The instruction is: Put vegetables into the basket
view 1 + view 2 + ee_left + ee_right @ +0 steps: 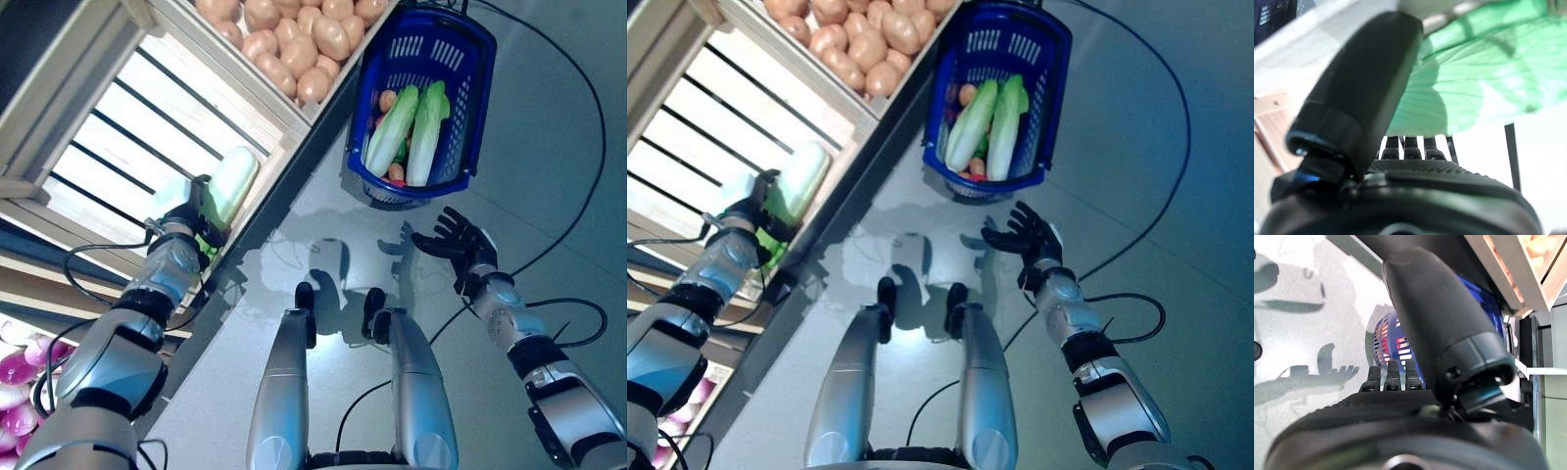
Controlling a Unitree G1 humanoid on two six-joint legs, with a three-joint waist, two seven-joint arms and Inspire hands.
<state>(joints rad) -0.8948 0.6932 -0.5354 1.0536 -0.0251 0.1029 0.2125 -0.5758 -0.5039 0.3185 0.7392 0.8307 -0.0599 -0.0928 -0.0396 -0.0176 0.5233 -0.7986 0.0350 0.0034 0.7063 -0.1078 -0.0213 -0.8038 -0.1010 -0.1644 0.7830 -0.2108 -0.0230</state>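
Reaching for a pale green cabbage (231,183), the left hand (188,227) was open round the vegetable's leafy lower end above the slatted wooden shelf (127,137), with the thumb pressed against the leaf (seen close in the left wrist view). The right hand (457,240) hung over the grey floor (549,127) with fingers spread and straight, holding nothing, just short of the blue basket (476,88). That basket stood on the floor beside the shelf's edge and already held two long cabbages (409,132) lying side by side, with small round reddish vegetables beneath and beside them. A wooden crate of potatoes (294,34) sat on the shelf next to the basket. Purple onions (18,370) showed at the shelf's lower level, near the left arm.
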